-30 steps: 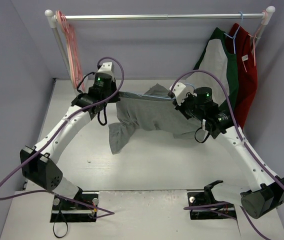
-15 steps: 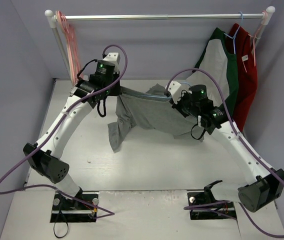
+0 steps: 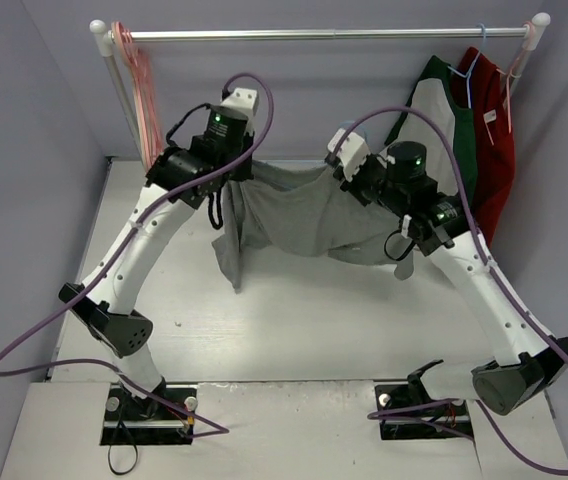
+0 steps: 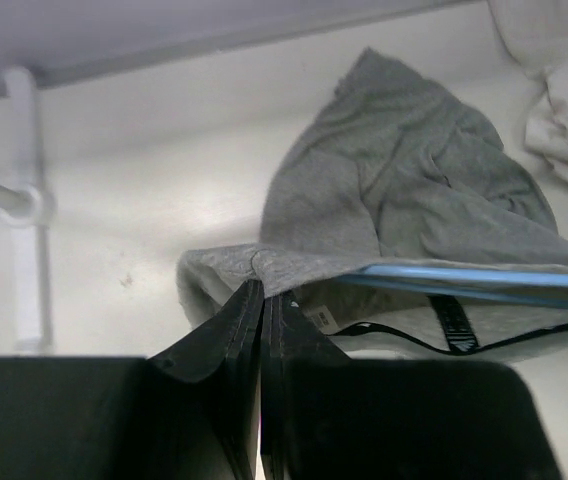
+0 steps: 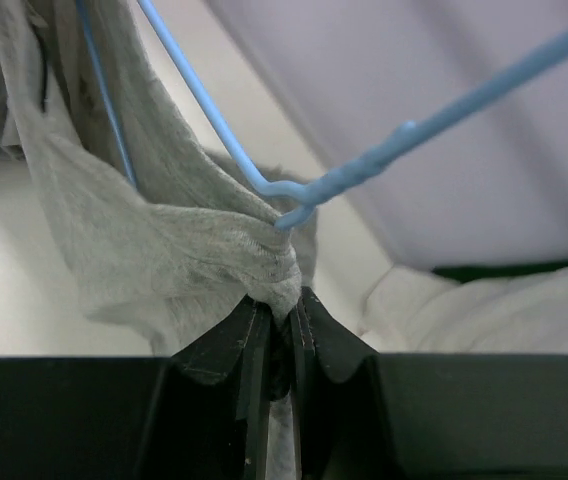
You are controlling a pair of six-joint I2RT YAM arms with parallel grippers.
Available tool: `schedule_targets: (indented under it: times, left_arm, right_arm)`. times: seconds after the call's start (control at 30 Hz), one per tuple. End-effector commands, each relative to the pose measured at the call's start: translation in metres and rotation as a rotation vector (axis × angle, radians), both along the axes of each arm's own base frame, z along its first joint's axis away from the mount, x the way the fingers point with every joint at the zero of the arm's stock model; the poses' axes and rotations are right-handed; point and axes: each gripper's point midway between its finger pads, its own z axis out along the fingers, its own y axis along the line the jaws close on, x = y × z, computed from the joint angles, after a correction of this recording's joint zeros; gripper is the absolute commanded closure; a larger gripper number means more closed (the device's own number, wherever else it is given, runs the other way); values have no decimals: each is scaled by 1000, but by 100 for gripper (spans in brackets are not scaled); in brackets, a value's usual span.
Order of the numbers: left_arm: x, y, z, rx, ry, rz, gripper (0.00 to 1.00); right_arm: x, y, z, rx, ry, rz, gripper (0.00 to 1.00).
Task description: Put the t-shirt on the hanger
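Top external shows the t-shirt (image 3: pixel 304 210) lifted off the bench (image 3: pixel 294 320), slung between the two raised arms with its lower part and one sleeve drooping toward the surface. The left fingers (image 4: pixel 249 300) are pressed fully together on a thin edge of the grey fabric at one end. The right fingers (image 5: pixel 254 320) are closed on a bunched wad of the same fabric at the other end.

The hanger (image 4: pixel 484 278) is up in the air with the garment. In the left wrist view its blue wire runs along just under a fold of cloth, and in the right wrist view two wires go down into the fabric while the twisted neck stands clear just above the gripped bunch. So the hanger looks threaded inside the shirt with its neck out through an opening.

Whether both shoulders sit over the wire ends cannot be told; the cloth is creased and gathered. What seems left is spreading it evenly and perhaps hooking it on the rail (image 3: pixel 324 33).
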Motion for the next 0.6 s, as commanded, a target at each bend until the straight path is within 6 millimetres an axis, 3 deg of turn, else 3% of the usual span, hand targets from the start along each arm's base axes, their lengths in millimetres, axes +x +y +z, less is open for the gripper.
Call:
schedule_targets:
  times: [0.0, 0.1, 0.2, 0.3, 0.53, 0.57]
  left_arm:
    - [2, 29, 78, 18, -216, 45, 100]
    - [0, 32, 112, 13, -304, 15, 100]
    - [-9, 20, 125, -39, -331, -67, 100]
    - [-17, 7, 116, -68, -310, -138, 100]
    - [-28, 6, 100, -25, -279, -205, 100]
    - [-30, 5, 97, -24, -268, -217, 100]
  right_arm:
    - [-13, 12, 108, 101, -267, 107, 100]
    - [-24, 17, 128, 114, -288, 164, 100]
    - [-28, 22, 122, 124, -268, 192, 100]
    - [-28, 23, 110, 127, -242, 197, 100]
    - [-36, 24, 46, 125, -127, 206, 100]
    - [-40, 22, 46, 135, -129, 204, 100]
